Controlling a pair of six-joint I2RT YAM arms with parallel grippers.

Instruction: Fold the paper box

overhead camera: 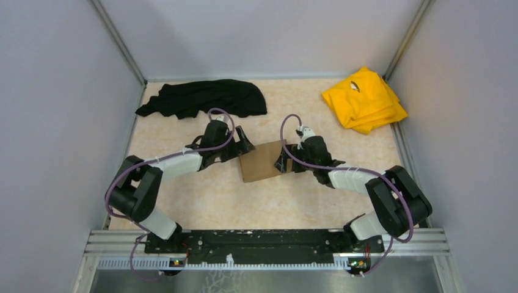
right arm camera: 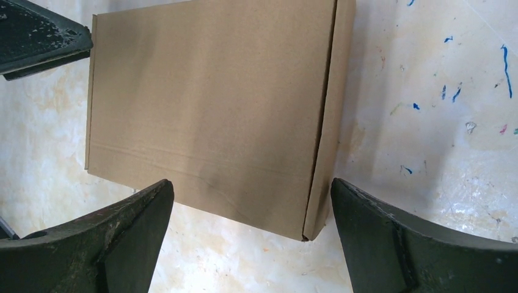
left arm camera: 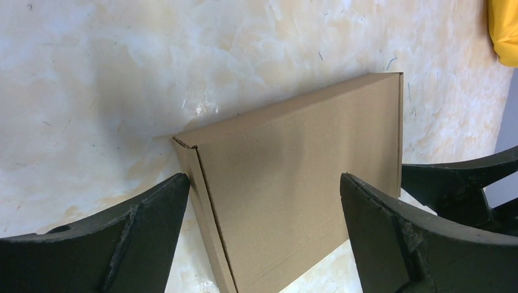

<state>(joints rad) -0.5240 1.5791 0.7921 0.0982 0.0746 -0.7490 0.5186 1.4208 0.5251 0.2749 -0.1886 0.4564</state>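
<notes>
Two sets of jaws stand spread wide, gripping nothing. The left jaws hover at one end of the paper box [overhead camera: 262, 160], which lies flat on the worktop [overhead camera: 201, 201]; the right jaws flank its other end. It looks closed, though I cannot tell whether it is tucked shut. A one-sided push could skid the light box away or spring it open.
</notes>
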